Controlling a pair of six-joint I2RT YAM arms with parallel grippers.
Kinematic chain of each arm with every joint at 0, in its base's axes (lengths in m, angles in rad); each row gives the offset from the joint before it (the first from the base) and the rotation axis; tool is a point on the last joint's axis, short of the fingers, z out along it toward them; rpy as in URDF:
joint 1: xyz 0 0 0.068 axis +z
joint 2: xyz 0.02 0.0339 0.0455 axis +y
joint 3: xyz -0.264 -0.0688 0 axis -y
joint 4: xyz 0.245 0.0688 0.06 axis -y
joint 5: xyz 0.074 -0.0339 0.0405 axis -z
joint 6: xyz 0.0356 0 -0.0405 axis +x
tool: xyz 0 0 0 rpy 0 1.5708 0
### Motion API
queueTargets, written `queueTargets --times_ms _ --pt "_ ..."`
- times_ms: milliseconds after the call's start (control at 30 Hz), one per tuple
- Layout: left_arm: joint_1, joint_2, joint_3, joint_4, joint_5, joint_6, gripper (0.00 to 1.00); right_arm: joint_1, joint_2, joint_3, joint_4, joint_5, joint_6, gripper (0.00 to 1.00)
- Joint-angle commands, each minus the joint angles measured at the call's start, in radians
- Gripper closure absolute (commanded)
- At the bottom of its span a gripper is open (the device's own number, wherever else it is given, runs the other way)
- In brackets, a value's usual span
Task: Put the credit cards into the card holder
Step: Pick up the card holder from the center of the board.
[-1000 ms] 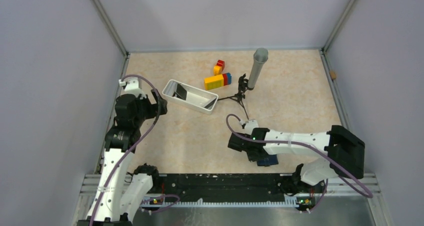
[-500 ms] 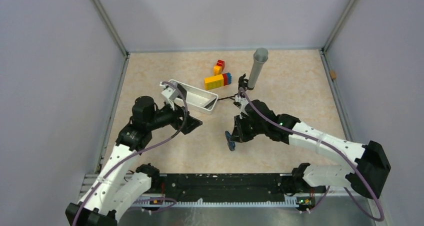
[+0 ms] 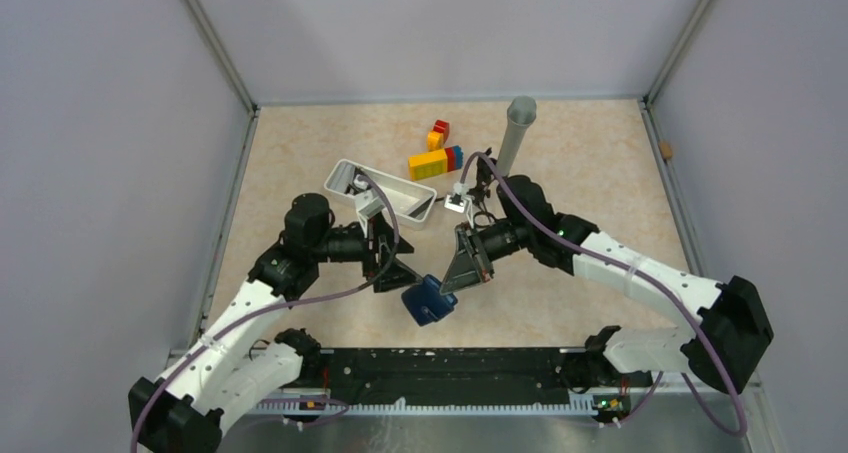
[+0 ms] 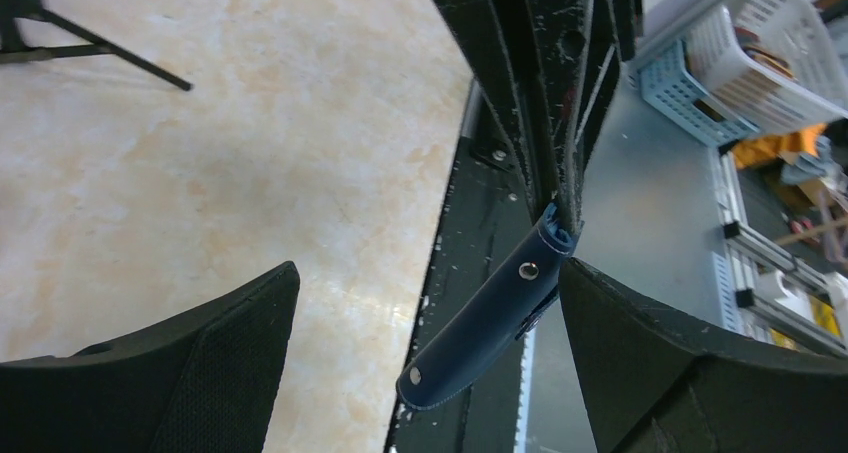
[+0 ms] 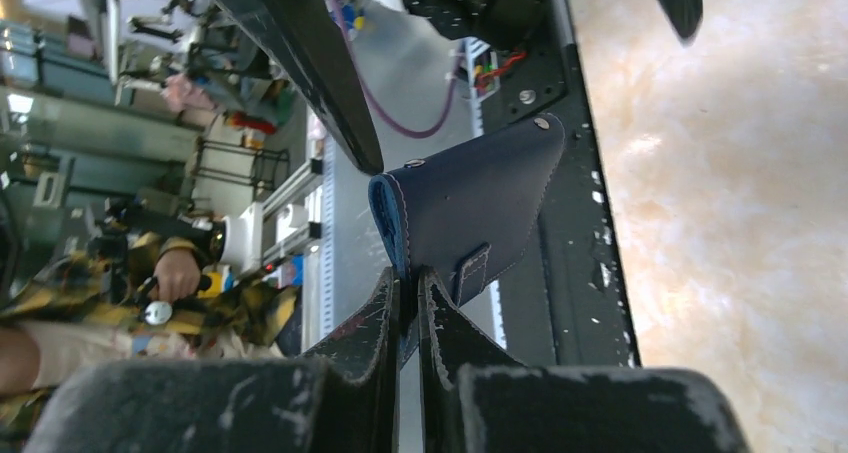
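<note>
The card holder [image 3: 428, 299] is a navy folded wallet, hanging in the air above the table's near middle. My right gripper [image 3: 450, 281] is shut on its upper edge; the right wrist view shows the fingers [image 5: 350, 353] pinched on the card holder [image 5: 470, 203]. My left gripper [image 3: 400, 273] stands wide open just left of it. In the left wrist view the card holder [image 4: 490, 318] hangs between the spread fingers [image 4: 150, 373], close to the right one and not gripped. The credit cards [image 3: 424, 210] lie dark in the white tray [image 3: 398, 205], partly hidden by the left arm.
Coloured toy bricks [image 3: 435, 160] lie behind the tray. A grey microphone [image 3: 516, 133] stands on a small black tripod [image 3: 482, 195] at the back middle. The black rail [image 3: 440, 365] runs along the table's near edge. Enclosure walls close the sides.
The right gripper has carried the card holder up and to the left, to the middle. The left arm has swung from the tray down to the holder, staying open.
</note>
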Motion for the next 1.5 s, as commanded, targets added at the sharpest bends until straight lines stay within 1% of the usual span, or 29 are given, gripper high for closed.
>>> queueTargets --times_ms 0,100,267,433,467,533,600,667,700,733,767,800,833,867,900,933,1000,1033,1067,1133,1167,1267,1333,1467 --pt "-0.061 0.024 -0.008 0.081 0.119 -0.026 0.01 -0.005 0.016 0.053 0.118 -0.17 0.018 1.0" --pt "-0.093 0.044 -0.002 0.097 0.187 -0.049 0.01 -0.005 0.026 0.064 0.107 -0.172 0.011 1.0" --pt "-0.131 0.049 -0.004 0.097 0.22 -0.057 0.01 -0.007 0.041 0.079 0.094 -0.172 0.001 1.0" --pt "-0.161 0.061 -0.004 0.089 0.219 -0.052 0.01 -0.006 0.051 0.089 0.096 -0.178 0.002 1.0" --pt "-0.163 0.063 -0.001 0.088 0.218 -0.051 0.05 -0.007 0.053 0.091 0.091 -0.178 -0.004 1.0" --pt "-0.166 0.065 0.008 0.079 0.204 -0.046 0.23 -0.009 0.059 0.098 0.062 -0.171 -0.023 1.0" --pt "-0.166 0.063 0.019 0.062 0.164 -0.033 0.55 -0.019 0.071 0.114 0.016 -0.143 -0.049 1.0" --pt "-0.166 0.061 0.025 0.057 0.126 -0.032 0.83 -0.044 0.087 0.123 -0.023 -0.13 -0.058 1.0" --pt "-0.166 0.06 0.028 0.051 0.099 -0.032 0.94 -0.06 0.092 0.125 -0.039 -0.12 -0.059 0.98" --pt "-0.167 0.059 0.035 0.038 0.06 -0.03 1.0 -0.076 0.092 0.126 -0.056 -0.101 -0.068 0.87" --pt "-0.167 0.061 0.043 0.013 0.019 -0.026 1.0 -0.097 0.088 0.127 -0.077 -0.074 -0.082 0.71" --pt "-0.166 0.068 0.054 -0.006 -0.021 -0.022 1.0 -0.109 0.083 0.129 -0.103 -0.039 -0.096 0.56" --pt "-0.167 0.078 0.065 -0.028 -0.053 -0.017 1.0 -0.121 0.078 0.136 -0.124 0.004 -0.108 0.46" --pt "-0.167 0.096 0.077 -0.052 -0.086 -0.014 1.0 -0.128 0.072 0.145 -0.147 0.066 -0.119 0.39" --pt "-0.165 0.114 0.089 -0.083 -0.127 -0.022 1.0 -0.131 0.068 0.158 -0.174 0.107 -0.139 0.36" --pt "-0.164 0.141 0.099 -0.106 -0.17 -0.022 1.0 -0.131 0.063 0.164 -0.189 0.143 -0.158 0.35" --pt "-0.163 0.182 0.111 -0.136 -0.211 -0.015 1.0 -0.131 0.052 0.155 -0.182 0.205 -0.194 0.33" --pt "-0.159 0.203 0.12 -0.153 -0.225 -0.013 1.0 -0.131 0.048 0.138 -0.163 0.207 -0.205 0.33" --pt "-0.155 0.223 0.128 -0.166 -0.235 -0.013 1.0 -0.13 0.044 0.12 -0.136 0.208 -0.211 0.35" --pt "-0.134 0.265 0.135 -0.182 -0.235 -0.019 1.0 -0.125 0.042 0.084 -0.076 0.175 -0.205 0.44" --pt "-0.123 0.28 0.137 -0.188 -0.23 -0.024 1.0 -0.118 0.043 0.065 -0.039 0.146 -0.199 0.47" --pt "-0.088 0.314 0.135 -0.19 -0.202 -0.042 1.0 -0.065 0.051 0.021 0.061 0.107 -0.195 0.53" --pt "-0.064 0.324 0.135 -0.177 -0.172 -0.054 1.0 -0.013 0.078 0.008 0.099 0.087 -0.202 0.54" --pt "-0.027 0.333 0.125 -0.137 -0.071 -0.079 1.0 0.018 0.144 -0.01 0.157 0.043 -0.196 0.57"
